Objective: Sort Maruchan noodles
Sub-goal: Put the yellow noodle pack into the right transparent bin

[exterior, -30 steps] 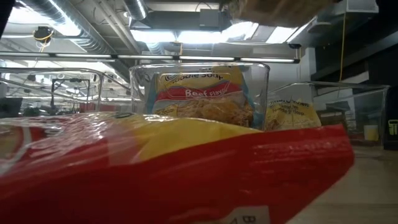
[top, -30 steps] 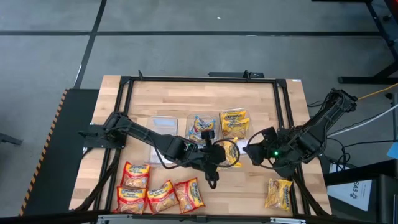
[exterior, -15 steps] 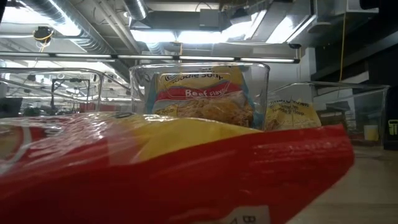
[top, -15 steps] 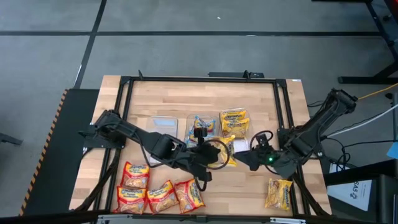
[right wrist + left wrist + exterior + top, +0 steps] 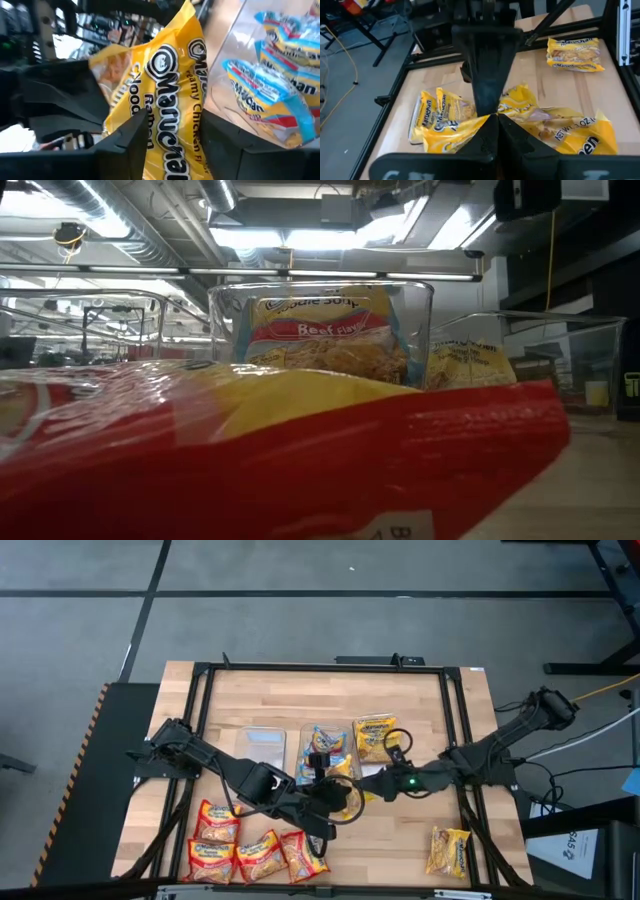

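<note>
Both of our arms have shifted since the earlier frame: our right hand (image 5: pixel 372 778) has reached in from the right edge toward the middle of the surface (image 5: pixel 420 700), and our left hand (image 5: pixel 338 802) has lifted a little. Between them sits a yellow Maruchan chicken packet (image 5: pixel 349 791). Our left hand is clenched on one edge of it, fingers (image 5: pixel 492 131) pinched together on the crinkled plastic. Our right hand has its fingers (image 5: pixel 131 131) spread to either side of the same packet, and we cannot tell whether they touch it.

Just beyond stand the clear tubs: the middle tub (image 5: pixel 325 746) holds blue-trimmed packets (image 5: pixel 327 740), the tub to its right (image 5: pixel 378 738) holds yellow packets (image 5: pixel 376 732), and the left tub (image 5: pixel 262 744) sits beside them.

Four red-orange packets (image 5: pixel 256 849) lie along the near edge toward the left corner. One more yellow packet (image 5: pixel 447 848) lies alone near the near right corner.
</note>
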